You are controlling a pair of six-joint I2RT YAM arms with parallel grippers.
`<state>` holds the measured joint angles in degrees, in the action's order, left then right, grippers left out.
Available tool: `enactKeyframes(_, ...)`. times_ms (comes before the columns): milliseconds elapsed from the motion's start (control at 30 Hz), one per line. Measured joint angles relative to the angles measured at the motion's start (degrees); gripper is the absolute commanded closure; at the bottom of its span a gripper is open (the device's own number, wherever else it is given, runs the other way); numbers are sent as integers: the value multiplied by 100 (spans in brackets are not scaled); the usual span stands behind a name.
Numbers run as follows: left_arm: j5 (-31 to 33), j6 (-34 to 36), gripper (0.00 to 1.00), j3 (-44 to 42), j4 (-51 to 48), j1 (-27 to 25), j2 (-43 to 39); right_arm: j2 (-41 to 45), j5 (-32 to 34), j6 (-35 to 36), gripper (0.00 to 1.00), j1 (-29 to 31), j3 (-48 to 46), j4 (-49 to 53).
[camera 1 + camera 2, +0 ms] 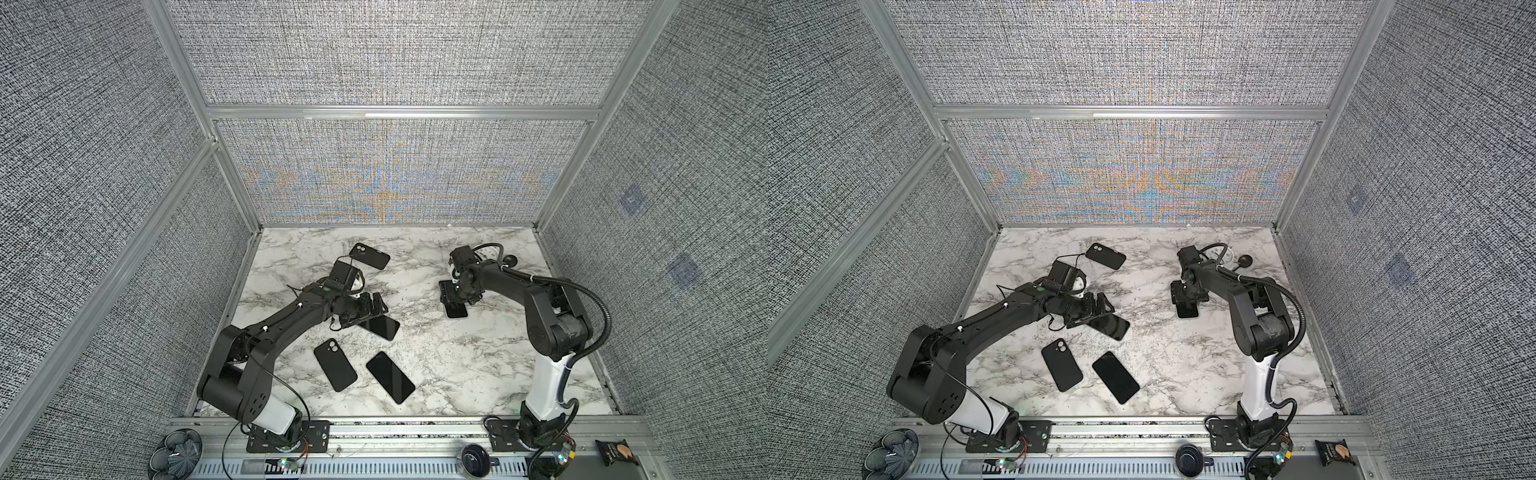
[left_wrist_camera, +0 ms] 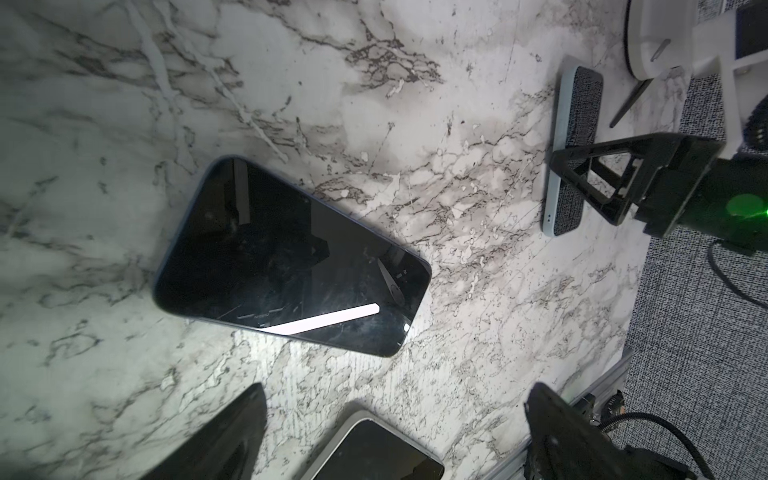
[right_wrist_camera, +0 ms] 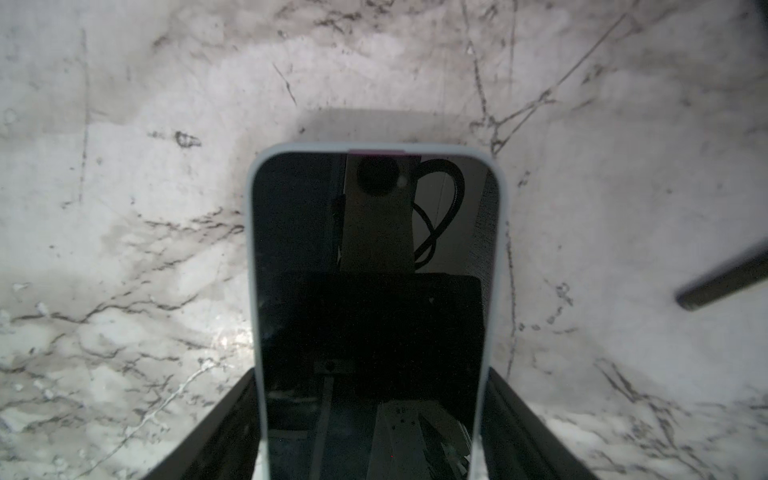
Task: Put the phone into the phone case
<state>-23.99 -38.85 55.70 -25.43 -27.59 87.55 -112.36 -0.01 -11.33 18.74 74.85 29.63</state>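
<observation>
Where grey woven fabric walls (image 1: 395, 54) in aluminium framing (image 1: 403, 111) box in the marble-patterned desk (image 1: 478, 365), 2 arms reach inward. The right jaws press against the long edges of a pale-rimmed phone (image 3: 374, 270) lying flat on the desk. The left jaws stand wide above a dark phone (image 2: 291, 257). 1 black phone case (image 1: 335, 364) lies near the front, beside a 3rd phone (image 1: 390, 377); another case (image 1: 369, 255) lies toward the back.

Three phones lie screen-up on the desk (image 1: 478, 374): middle phone (image 1: 384, 328), near phone (image 1: 390, 377), right phone (image 1: 455, 311). Two black cases, probably empty: far case (image 1: 369, 256), near case (image 1: 335, 365). Two arms: left arm (image 1: 286, 320), right arm (image 1: 536, 303).
</observation>
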Motion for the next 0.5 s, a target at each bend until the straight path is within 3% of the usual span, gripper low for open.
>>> enactKeyframes(500, 168, -17, 2, -140, -2, 4, -280, -101, 48, 0, 19, 11, 138, 120)
